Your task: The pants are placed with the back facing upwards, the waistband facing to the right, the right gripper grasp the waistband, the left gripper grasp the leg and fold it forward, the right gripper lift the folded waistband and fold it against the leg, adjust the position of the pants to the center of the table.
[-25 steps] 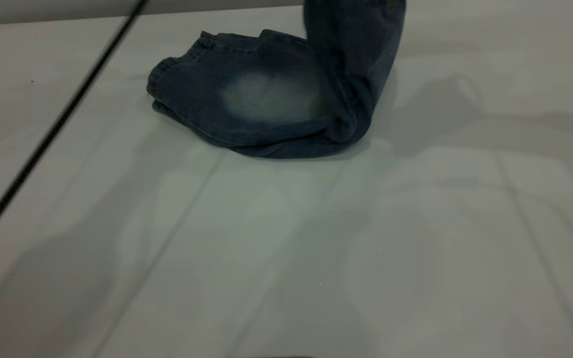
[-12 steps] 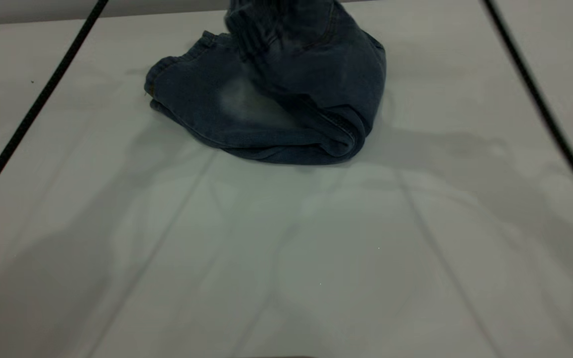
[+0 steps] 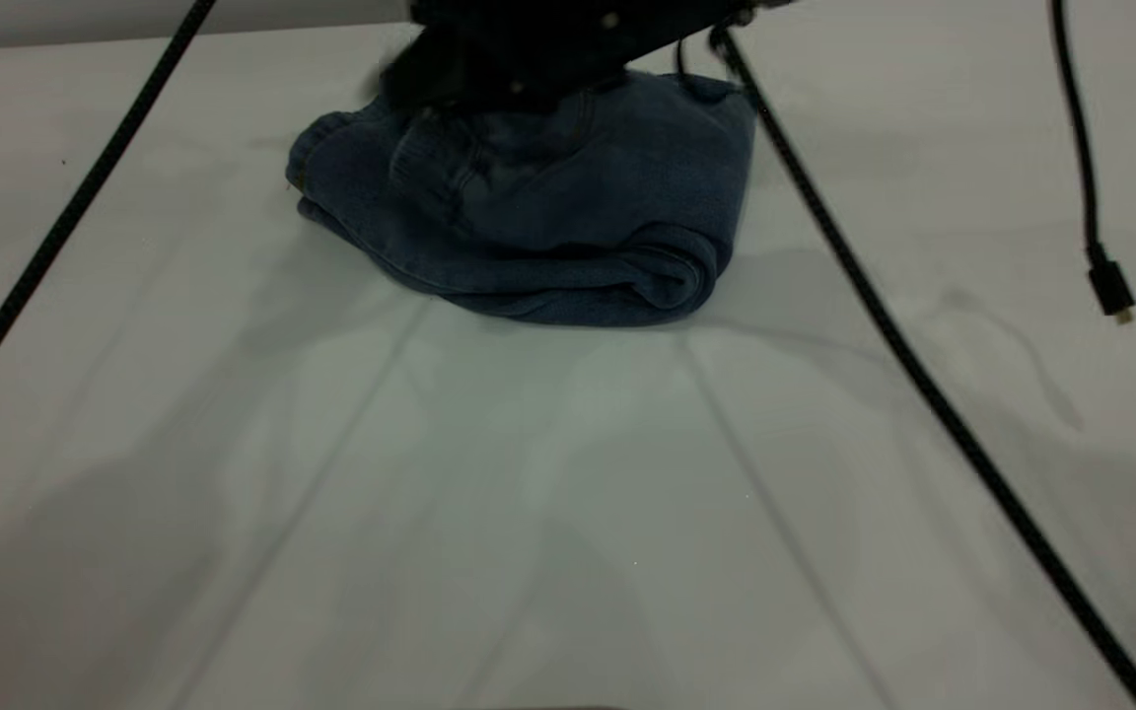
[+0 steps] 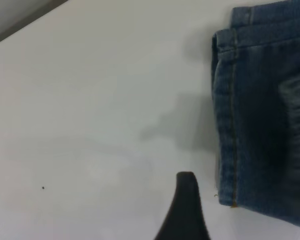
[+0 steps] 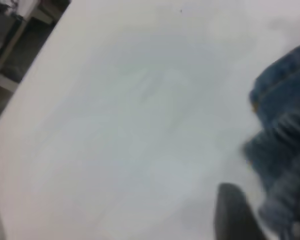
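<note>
Currently I see the pants (image 3: pixel 538 212) folded into a compact bundle on the far half of the desk (image 3: pixel 568 493), waistband (image 3: pixel 435 168) laid over the leg end. My right gripper (image 3: pixel 529 54) sits directly on top of the bundle at its far edge; I cannot tell whether its fingers are open or clamped. My left gripper (image 4: pixel 186 210) hovers just beside the bundle's hem side, fingers wide open. Judgement: the bundle must come toward the desk centre, and the right arm is nearer.
</note>
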`<move>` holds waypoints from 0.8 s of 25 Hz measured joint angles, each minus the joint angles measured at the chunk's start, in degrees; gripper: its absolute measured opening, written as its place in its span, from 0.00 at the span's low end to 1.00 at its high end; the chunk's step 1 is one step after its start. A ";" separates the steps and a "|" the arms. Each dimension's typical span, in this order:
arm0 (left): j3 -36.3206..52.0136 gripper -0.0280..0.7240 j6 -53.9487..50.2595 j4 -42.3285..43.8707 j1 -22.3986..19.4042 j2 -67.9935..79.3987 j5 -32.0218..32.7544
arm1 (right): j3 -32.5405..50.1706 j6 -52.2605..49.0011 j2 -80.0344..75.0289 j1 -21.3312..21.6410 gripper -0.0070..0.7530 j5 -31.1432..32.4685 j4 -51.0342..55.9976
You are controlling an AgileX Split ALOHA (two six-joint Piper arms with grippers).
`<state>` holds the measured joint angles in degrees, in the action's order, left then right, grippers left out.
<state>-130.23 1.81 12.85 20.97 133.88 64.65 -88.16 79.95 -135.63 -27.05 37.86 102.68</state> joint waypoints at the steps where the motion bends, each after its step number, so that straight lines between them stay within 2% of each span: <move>1: 0.00 0.79 0.00 -0.26 0.00 0.00 0.00 | -0.74 -1.16 -0.40 -0.26 0.39 0.84 0.00; 3: 0.00 0.79 0.00 -0.72 0.00 0.00 0.00 | -1.57 -3.38 -0.73 -0.44 0.59 2.24 -0.12; 6: 0.00 0.79 0.06 -1.14 0.00 0.00 0.04 | -1.84 -5.95 -0.49 0.34 0.83 3.60 -2.89; 8: 0.00 0.79 1.05 -2.46 0.00 0.00 0.52 | -1.84 -9.56 -0.03 2.36 0.89 4.07 -8.39; 11: 0.00 0.79 6.51 -7.92 -0.02 0.00 2.26 | -1.84 -19.79 1.17 7.25 0.90 4.36 -20.44; 15: 0.00 0.79 19.41 -15.22 -0.02 1.32 2.52 | -1.84 -34.63 4.35 14.34 0.86 5.51 -39.84; 20: 0.00 0.79 35.43 -20.68 -0.02 6.24 2.51 | -1.84 -48.45 7.78 19.85 0.81 6.66 -60.08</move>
<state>-130.23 37.24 -7.83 20.96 140.11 67.16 -90.00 31.50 -127.85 -7.20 44.51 42.60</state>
